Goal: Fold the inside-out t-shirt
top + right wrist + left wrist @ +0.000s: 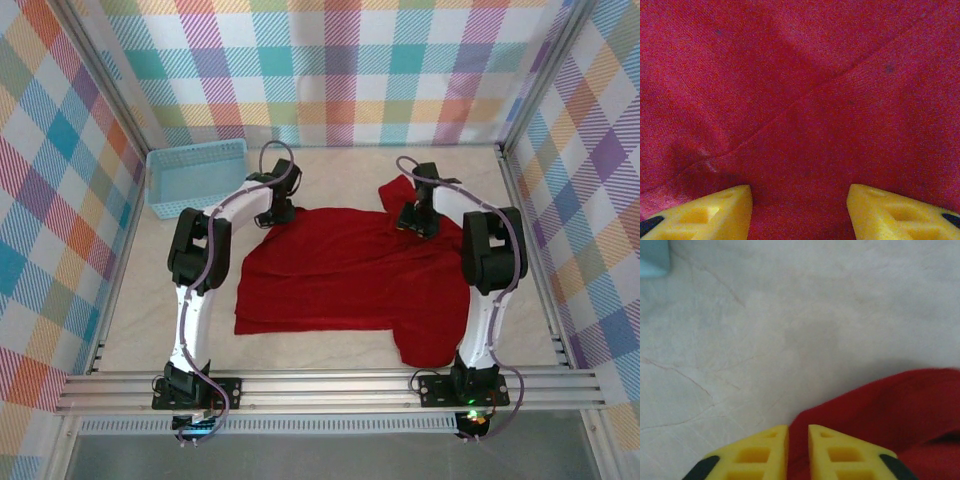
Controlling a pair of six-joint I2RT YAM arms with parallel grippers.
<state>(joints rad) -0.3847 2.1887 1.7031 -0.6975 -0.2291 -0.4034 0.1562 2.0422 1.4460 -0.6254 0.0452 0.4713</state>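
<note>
T-shirt [340,275] on worktop [330,165]. My left end effector [798,439], narrow, pinches its far edge. My right end effector [799,200] stands wide over it.

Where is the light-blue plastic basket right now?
In the top view, the light-blue plastic basket sits far left on the table, left of the red cloth t-shirt, not touching it.

Left claw [798,431] pinching red t-shirt [900,405] edge, pale table [790,315]
</note>
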